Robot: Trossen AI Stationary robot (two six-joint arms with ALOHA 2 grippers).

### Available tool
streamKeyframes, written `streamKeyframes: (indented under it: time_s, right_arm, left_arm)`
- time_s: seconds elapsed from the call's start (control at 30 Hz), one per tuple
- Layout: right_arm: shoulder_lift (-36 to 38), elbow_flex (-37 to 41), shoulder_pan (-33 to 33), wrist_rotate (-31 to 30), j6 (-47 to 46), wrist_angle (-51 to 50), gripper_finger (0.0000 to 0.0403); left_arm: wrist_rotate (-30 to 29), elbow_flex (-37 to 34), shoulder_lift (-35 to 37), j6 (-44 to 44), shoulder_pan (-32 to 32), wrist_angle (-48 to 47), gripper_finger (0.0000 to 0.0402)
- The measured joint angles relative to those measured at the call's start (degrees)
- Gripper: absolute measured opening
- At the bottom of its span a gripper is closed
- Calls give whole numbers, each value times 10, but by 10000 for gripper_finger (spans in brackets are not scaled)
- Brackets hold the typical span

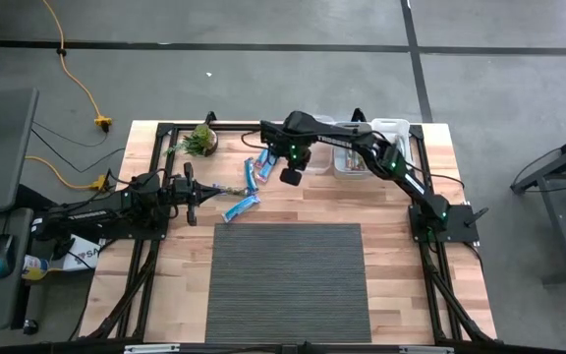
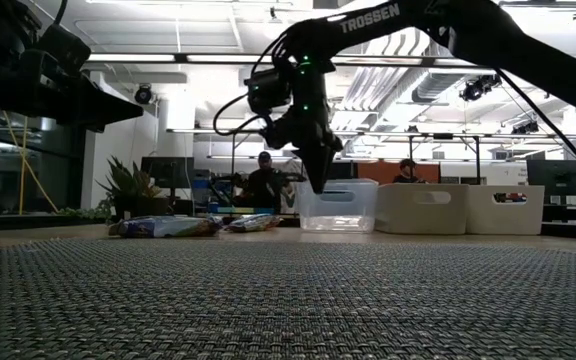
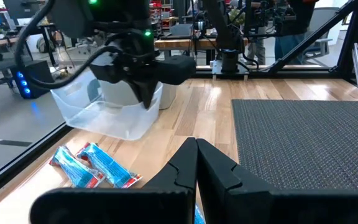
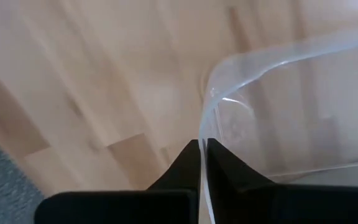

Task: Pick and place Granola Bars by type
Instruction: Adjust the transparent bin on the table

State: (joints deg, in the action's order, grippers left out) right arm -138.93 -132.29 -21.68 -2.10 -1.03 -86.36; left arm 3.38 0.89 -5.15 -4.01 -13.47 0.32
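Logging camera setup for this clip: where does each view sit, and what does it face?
High: overhead, straight down on table; both arms.
Low: tabletop level, across mat into room; right gripper.
Left wrist: past shut left gripper toward bars.
Right wrist: down past shut right gripper at wood.
Shared: both wrist views show the clear bin.

Desk (image 1: 401,256): wooden, carrying dark ribbed mat (image 1: 288,280), small plant (image 1: 201,141) at far left corner, clear bin (image 1: 347,157), white bins (image 2: 463,209) beside it.
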Motion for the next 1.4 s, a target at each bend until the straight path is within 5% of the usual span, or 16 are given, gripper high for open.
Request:
streamKeyframes:
  time_s: [0.4, 1.4]
  right_arm:
    - [0, 0, 54, 21, -22, -9, 0]
    - [5, 0, 52, -15, -30, -36, 18]
  left_arm:
    - [0, 0, 0, 0, 0, 0, 1]
    - [0, 0, 0, 0, 0, 0, 1]
